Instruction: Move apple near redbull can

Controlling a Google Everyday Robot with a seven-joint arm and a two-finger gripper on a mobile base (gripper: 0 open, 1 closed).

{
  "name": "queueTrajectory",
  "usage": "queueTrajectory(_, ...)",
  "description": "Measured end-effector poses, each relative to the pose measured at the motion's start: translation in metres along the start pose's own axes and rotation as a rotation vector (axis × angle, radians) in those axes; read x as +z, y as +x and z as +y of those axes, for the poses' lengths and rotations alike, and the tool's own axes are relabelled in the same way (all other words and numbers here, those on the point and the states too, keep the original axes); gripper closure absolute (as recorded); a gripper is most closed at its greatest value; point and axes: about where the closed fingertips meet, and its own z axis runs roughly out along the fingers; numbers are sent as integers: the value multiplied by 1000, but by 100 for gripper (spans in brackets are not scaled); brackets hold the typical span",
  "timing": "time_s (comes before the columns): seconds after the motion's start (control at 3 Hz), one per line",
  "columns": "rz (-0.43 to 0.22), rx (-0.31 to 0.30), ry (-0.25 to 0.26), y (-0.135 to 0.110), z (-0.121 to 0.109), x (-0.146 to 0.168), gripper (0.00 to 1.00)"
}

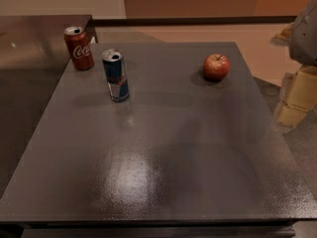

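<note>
Well, nothing done yet: apple [216, 67] at two o'clock, redbull can [115, 75] well apart at eleven, tool [297, 98] off the worktop [163, 148] at three, open.

White script, apparently "Coca-Cola", is read on the red can [78, 47]. No lettering can be read on the redbull can [115, 75]. The gripper [296, 102] is seen at the right edge.

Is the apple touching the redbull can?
Apart: the camera view shows tabletop between the apple and the redbull can; the gripper is at the right edge.
</note>
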Motion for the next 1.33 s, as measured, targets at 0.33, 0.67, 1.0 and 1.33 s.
queueTrajectory(0.33, -3, 1, 1, -1, -1, 0, 0)
queueTrajectory(0.67, -27, 18, -8, -7, -14, 13, 0)
queueTrajectory(1.0, -62, 39, -11, -11, -36, 33, 0)
queueTrajectory(1.33, -85, 58, 10, -14, -64, 55, 0)
